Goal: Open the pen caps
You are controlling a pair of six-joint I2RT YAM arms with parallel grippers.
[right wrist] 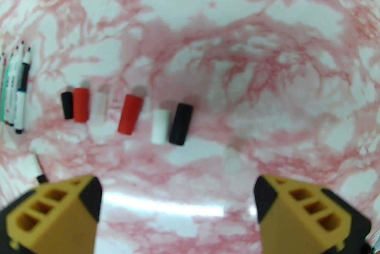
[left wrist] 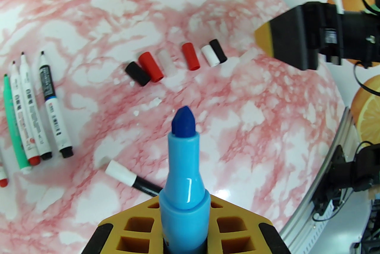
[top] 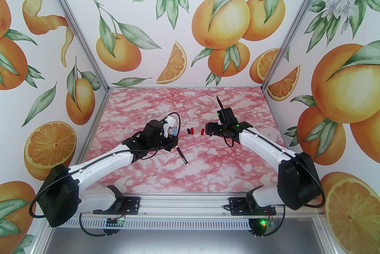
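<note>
Marble table: left claw clamps blue pen.

Six loose caps lie in a row. Uncapped pens lie parallel, apart. The blue pen is bare-tipped, the black pen white-capped.

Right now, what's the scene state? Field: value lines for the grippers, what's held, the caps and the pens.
left gripper: shut on blue marker, tip bare
right gripper: open, holding nothing, over the table near the caps
loose caps: six in a row (black, red, pale, red, white, black)
uncapped pens: at least four, side by side, apart from the cap row
capped: black pen with white cap, lying by the left gripper
</note>
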